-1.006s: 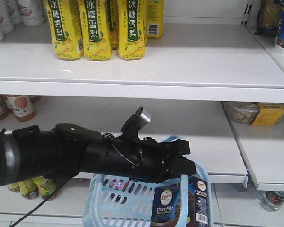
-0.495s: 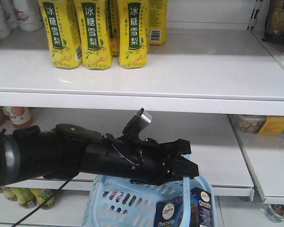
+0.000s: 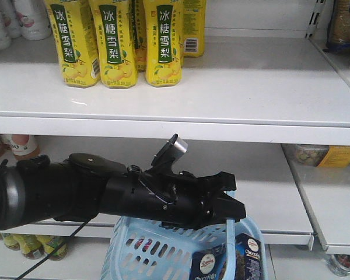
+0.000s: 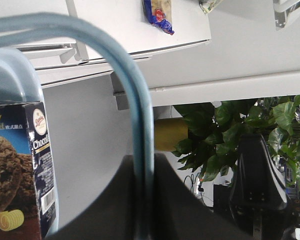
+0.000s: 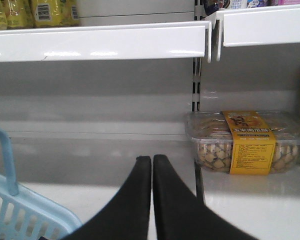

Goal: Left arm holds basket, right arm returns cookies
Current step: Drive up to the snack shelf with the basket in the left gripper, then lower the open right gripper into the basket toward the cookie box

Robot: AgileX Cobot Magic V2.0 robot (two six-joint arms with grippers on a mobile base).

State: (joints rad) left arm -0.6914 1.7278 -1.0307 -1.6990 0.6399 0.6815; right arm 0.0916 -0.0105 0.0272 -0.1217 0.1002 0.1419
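**Front view.** The left arm [image 3: 76, 192] reaches from the left edge to the centre, with a silver-tipped module [image 3: 176, 146] angled up on top. The left gripper [image 3: 236, 210] is closed on the handle [image 3: 228, 242] of the light blue basket [image 3: 157, 251], which hangs below the arm at the bottom centre. The cookie box [image 3: 210, 265] — dark navy, round white logo — stands inside the basket at its right end, behind the handle. The frame's bottom edge cuts the box off, so it only appears to rest against the right wall. Yellow drink bottles [image 3: 114, 41] stand in a row at the upper left on the upper shelf [image 3: 221, 87]. A clear snack tub [image 3: 318, 154] with a yellow label lies at the right edge, one shelf down.

**Left wrist view.** The handle arcs from the upper left to the bottom centre, where it is pinched between two dark fingers [image 4: 190, 210]. The cookie box sits at the lower left, near the handle, with its barcode visible. A green plant [image 4: 230, 130] fills the right.

**Right wrist view.** The right gripper [image 5: 152, 162] rises from the bottom centre — its two black fingers are pressed together with nothing between them. A corner of the basket shows at the lower left, apart from the fingers. The snack tub lies right of centre.
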